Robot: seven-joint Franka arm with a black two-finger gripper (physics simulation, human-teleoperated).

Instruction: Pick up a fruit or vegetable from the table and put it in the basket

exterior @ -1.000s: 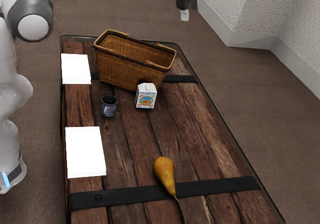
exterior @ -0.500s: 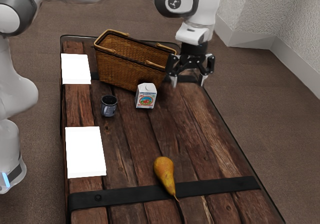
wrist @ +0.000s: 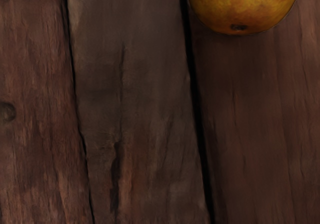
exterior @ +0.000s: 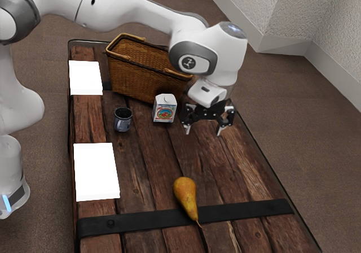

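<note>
The pear (exterior: 184, 191) lies on the table (exterior: 132, 191), its narrow end over the black strap (exterior: 248, 210). From the side, in the exterior view, I see its whole length down to the thin stem; the wrist view gives the fat end, with its little dark spot. Above the boards, apart from the pear, hangs the gripper (exterior: 203, 131), fingers spread wide. Near it stands the carton (exterior: 164, 109), then the mug (exterior: 122, 120), with the basket (exterior: 138, 72) behind.
</note>
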